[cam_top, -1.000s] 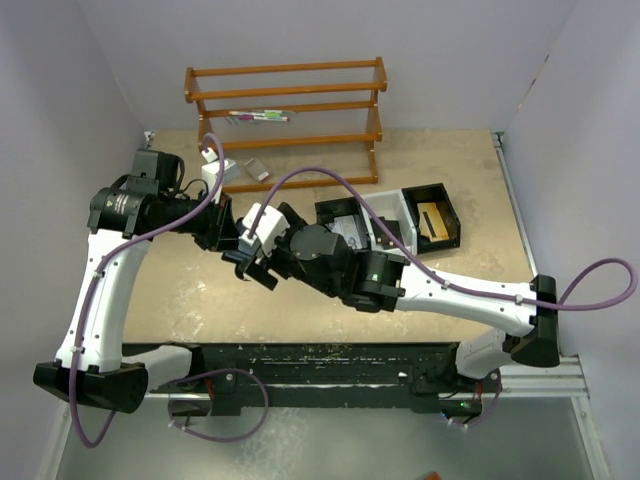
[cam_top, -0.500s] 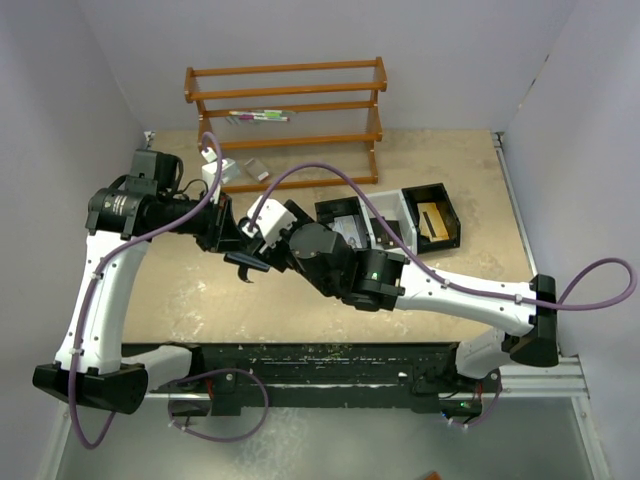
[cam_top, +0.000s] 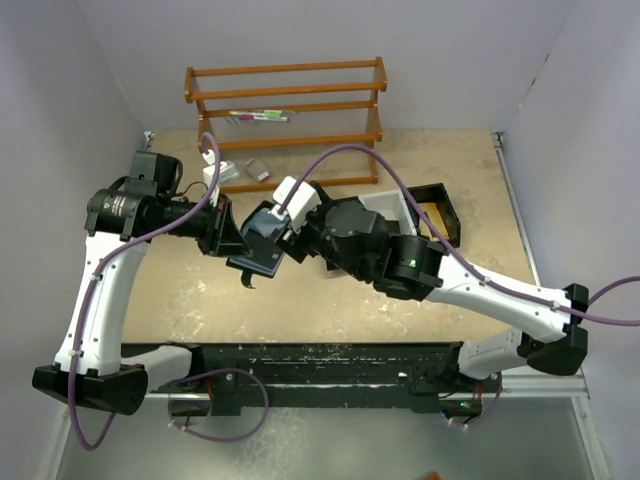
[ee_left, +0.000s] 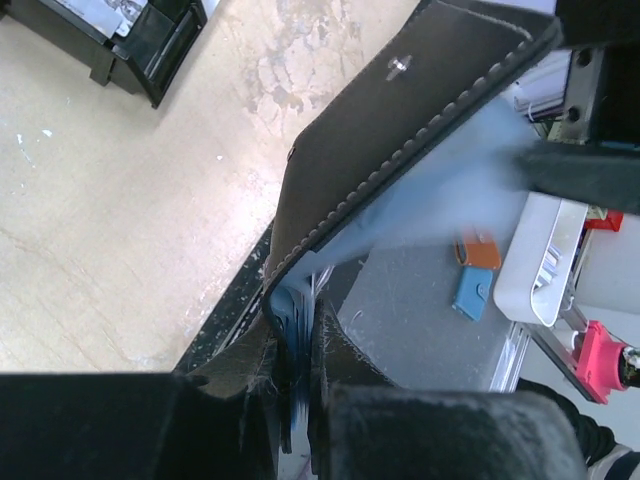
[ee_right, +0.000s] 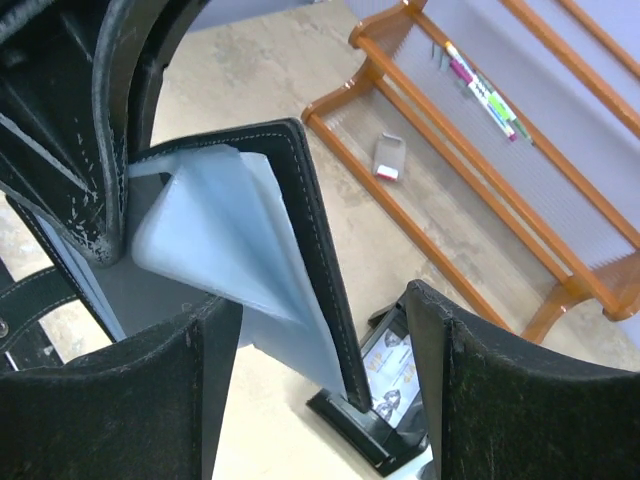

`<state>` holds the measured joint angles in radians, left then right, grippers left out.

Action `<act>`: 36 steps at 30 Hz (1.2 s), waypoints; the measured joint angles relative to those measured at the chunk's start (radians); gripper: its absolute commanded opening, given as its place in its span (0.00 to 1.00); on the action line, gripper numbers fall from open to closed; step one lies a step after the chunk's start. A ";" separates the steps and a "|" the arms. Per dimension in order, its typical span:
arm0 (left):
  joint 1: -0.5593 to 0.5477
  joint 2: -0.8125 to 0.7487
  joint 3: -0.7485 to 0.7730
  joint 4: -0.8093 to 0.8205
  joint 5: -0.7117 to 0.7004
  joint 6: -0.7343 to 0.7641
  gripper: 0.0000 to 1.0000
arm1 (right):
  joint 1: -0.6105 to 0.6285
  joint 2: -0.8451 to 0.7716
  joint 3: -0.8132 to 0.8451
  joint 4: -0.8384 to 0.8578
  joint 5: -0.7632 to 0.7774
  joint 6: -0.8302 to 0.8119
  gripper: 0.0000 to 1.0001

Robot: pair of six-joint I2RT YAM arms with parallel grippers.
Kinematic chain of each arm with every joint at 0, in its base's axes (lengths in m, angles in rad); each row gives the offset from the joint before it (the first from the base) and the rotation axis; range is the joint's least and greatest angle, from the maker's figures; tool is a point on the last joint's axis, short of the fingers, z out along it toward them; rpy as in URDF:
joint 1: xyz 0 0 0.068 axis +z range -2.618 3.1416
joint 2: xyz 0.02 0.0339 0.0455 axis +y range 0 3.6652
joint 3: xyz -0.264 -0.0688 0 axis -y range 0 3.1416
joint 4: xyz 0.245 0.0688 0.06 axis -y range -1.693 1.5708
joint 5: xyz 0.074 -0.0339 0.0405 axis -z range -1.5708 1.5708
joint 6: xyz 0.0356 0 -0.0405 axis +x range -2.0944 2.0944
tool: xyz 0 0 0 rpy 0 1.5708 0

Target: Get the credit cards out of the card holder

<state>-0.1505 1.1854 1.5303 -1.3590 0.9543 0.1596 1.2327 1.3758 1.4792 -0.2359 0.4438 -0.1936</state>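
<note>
The card holder (cam_top: 262, 238) is a black folding wallet, held above the table and spread open so its blue-grey lining shows. My left gripper (cam_top: 240, 252) is shut on its lower edge; in the left wrist view the gripper (ee_left: 300, 320) pinches the black leather (ee_left: 400, 130) and lining. My right gripper (cam_top: 287, 222) is open. In the right wrist view its fingers (ee_right: 320, 300) straddle the wallet's free flap (ee_right: 322, 240) without closing on it. No orange-tan card shows inside the wallet. One tan credit card (cam_top: 437, 216) lies in the tray's right compartment.
The black-and-white tray (cam_top: 452, 205) sits behind my right arm; printed white cards (ee_right: 392, 368) lie in one compartment, and it shows in the left wrist view (ee_left: 130, 45). A wooden rack (cam_top: 285, 110) with markers (cam_top: 258, 117) stands at the back, with a small grey-white block (cam_top: 256, 168) under it.
My right gripper has moved up and to the right, to the far side of the wallet. The wallet has swung open and its blue-grey lining now shows. The left gripper keeps its hold.
</note>
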 measured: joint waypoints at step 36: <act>-0.016 -0.162 -0.006 0.144 0.089 0.055 0.73 | -0.137 -0.048 0.098 -0.088 -0.458 0.229 0.00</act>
<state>-0.1665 1.0237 1.5246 -1.2152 1.0428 0.2150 1.0962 1.3281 1.5776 -0.3237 -0.0143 0.0353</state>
